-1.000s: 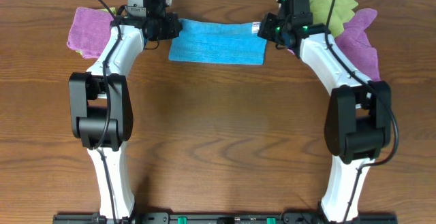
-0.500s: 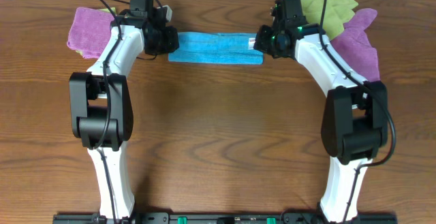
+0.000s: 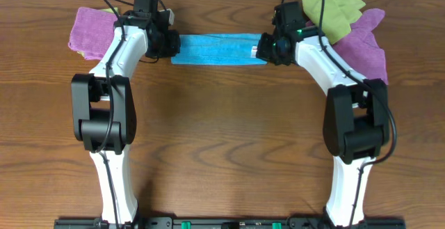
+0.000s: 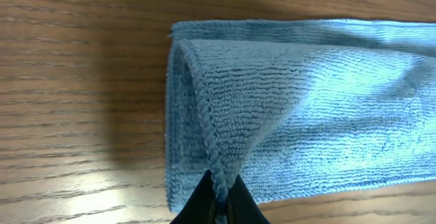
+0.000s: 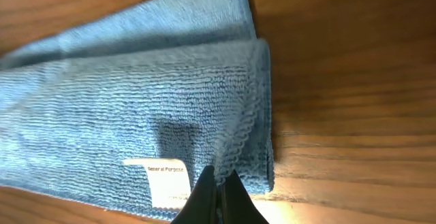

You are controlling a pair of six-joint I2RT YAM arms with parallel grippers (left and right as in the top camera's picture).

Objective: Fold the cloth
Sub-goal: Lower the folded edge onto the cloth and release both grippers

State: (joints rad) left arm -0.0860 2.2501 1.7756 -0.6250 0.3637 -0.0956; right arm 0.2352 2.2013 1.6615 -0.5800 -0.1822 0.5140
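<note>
The sky-blue cloth (image 3: 215, 49) lies as a narrow doubled strip at the back of the table, between both arms. My left gripper (image 3: 172, 46) is shut on the cloth's (image 4: 286, 108) left corner hem, which rises into my left gripper (image 4: 219, 195). My right gripper (image 3: 262, 48) is shut on the right corner hem of the cloth (image 5: 129, 94); the pinch shows in my right gripper (image 5: 218, 191). A small white tag (image 5: 165, 178) lies on the cloth just left of the right fingers.
A purple cloth (image 3: 90, 27) over a yellow-green one lies at the back left, beside the left arm. At the back right, a yellow-green cloth (image 3: 337, 6) and another purple cloth (image 3: 365, 41) lie behind the right arm. Bare wood (image 3: 222, 131) fills the table's middle and front.
Both grippers have carried the cloth's held edge over towards its other edge, so the blue area has narrowed from a wide rectangle to a thin strip. The right gripper has also shifted slightly left.
</note>
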